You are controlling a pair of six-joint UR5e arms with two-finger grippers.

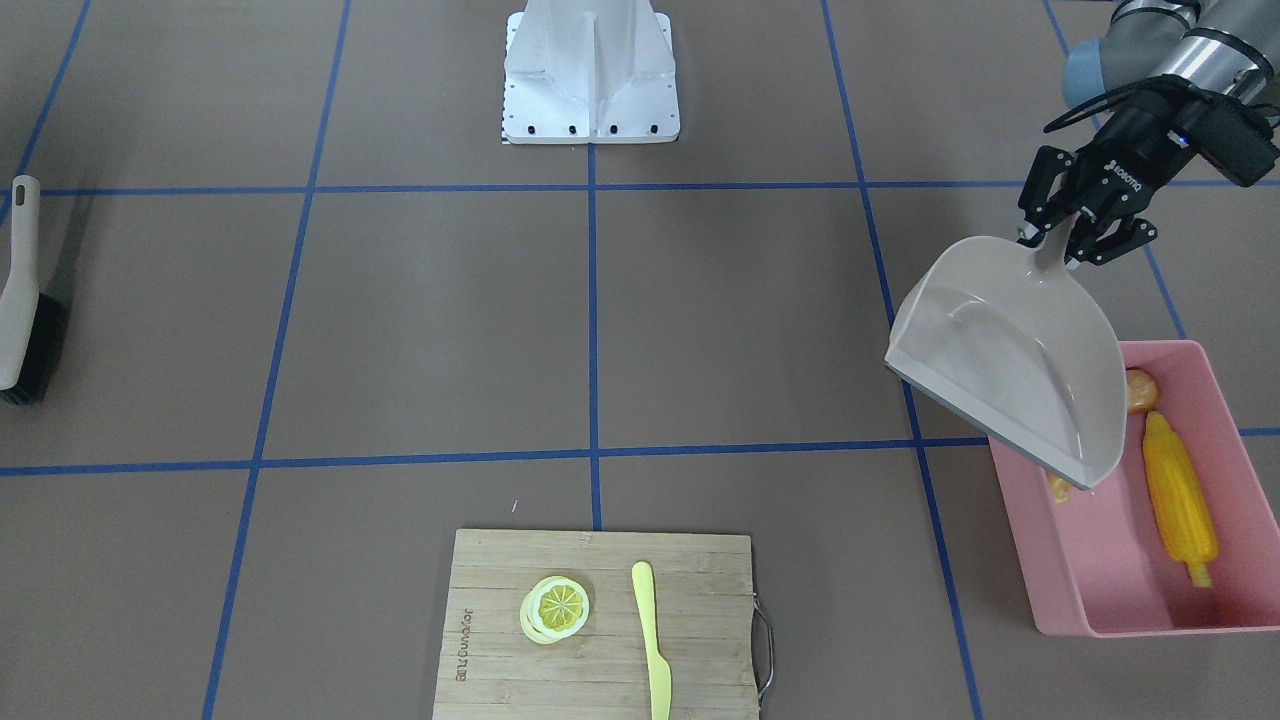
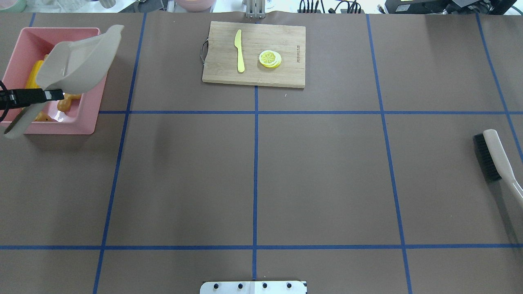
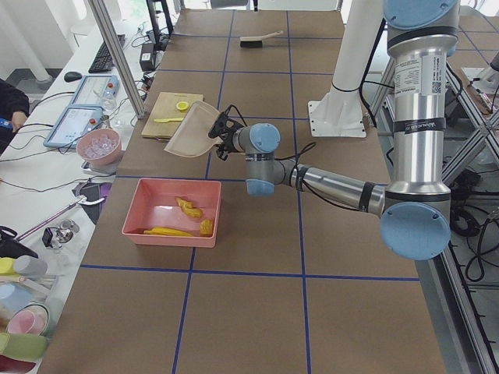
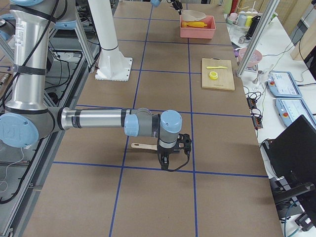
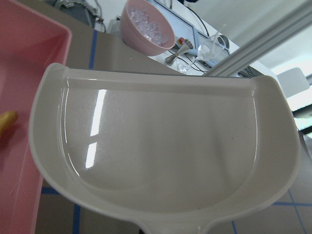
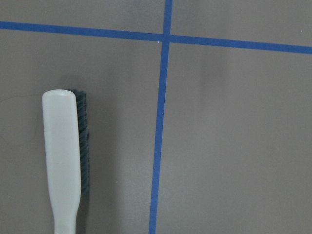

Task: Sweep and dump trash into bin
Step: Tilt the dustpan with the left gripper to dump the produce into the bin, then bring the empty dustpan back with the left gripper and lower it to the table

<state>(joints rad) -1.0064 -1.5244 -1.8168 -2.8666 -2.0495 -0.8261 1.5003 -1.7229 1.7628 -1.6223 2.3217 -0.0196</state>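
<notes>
Trash (image 1: pixel 1180 500) lies inside the bin (image 1: pixel 1040 590). In the front view, your left gripper (image 1: pixel 1062 238) pinches the dustpan (image 1: pixel 1010 350) handle above the bin; hold the lip over it while tipping. Overhead, the trash sits below the jaws, well apart. From the right side, the right gripper (image 4: pixel 165 157) is far from the bin; its jaws I cannot tell.

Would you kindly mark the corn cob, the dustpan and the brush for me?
corn cob (image 1: pixel 1180 500), front-facing view, middle of the cob
dustpan (image 1: pixel 1010 355), front-facing view, inside of its scoop
brush (image 2: pixel 500 155), overhead view, pale back beside the bristles
</notes>
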